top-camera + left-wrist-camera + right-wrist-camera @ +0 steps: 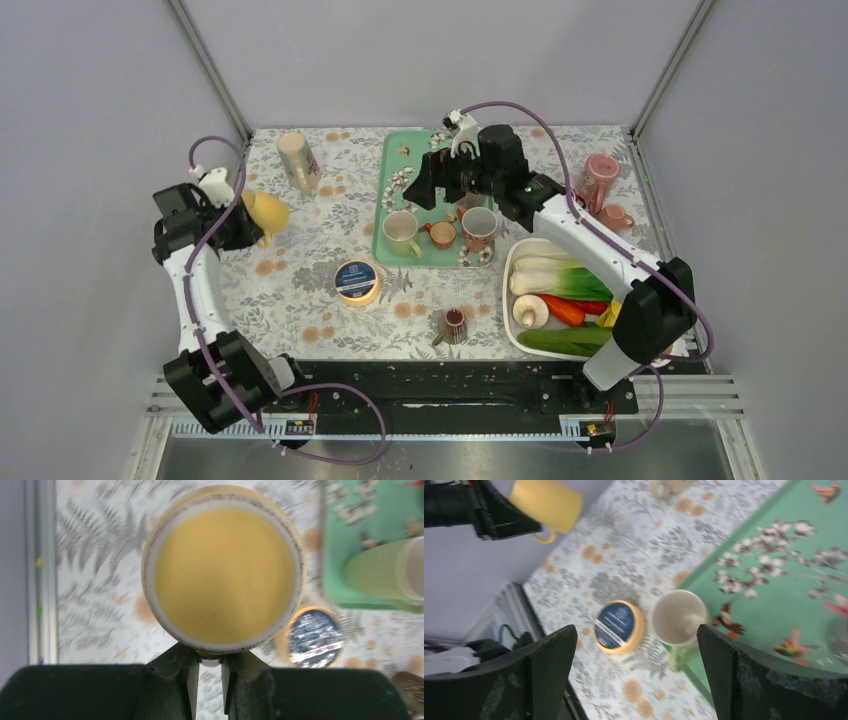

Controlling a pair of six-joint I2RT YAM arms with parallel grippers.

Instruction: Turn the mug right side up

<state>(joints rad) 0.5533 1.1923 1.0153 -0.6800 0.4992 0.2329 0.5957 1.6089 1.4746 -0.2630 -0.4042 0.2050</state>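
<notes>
Left side. The left gripper [236, 222] was at the left edge of the flowered table [300, 300]. Its fingers were nearly together, pinched on a small part at the edge of the yellow mug [266, 212]. From the left wrist view we could not tell whether that part was the handle or the rim. The yellow mug [223, 575] was off the table and lying roughly sideways in the grip. One round end faced the wrist camera, and we could not settle whether it was mouth or base. From the right wrist view the mug [546, 502] stuck out from the left gripper [499, 519], with its handle on the lower side.

Centre. A cream cup [298, 160] stood near the far edge. A round tin with a blue lid [357, 281] lay on the cloth, just beside the green tray [392, 160]. On the tray's near end we noted a green mug [401, 232], mouth up, then a small orange cup [441, 234] and a pinkish mug [479, 227]. The right gripper [440, 190] hung above the tray with its fingers [549, 665] wide apart and nothing between them.

Right side. A small brown cup [453, 325] sat near the front edge. A white basin [512, 262] held vegetables. Two pink mugs [598, 180] stood at the far right.
</notes>
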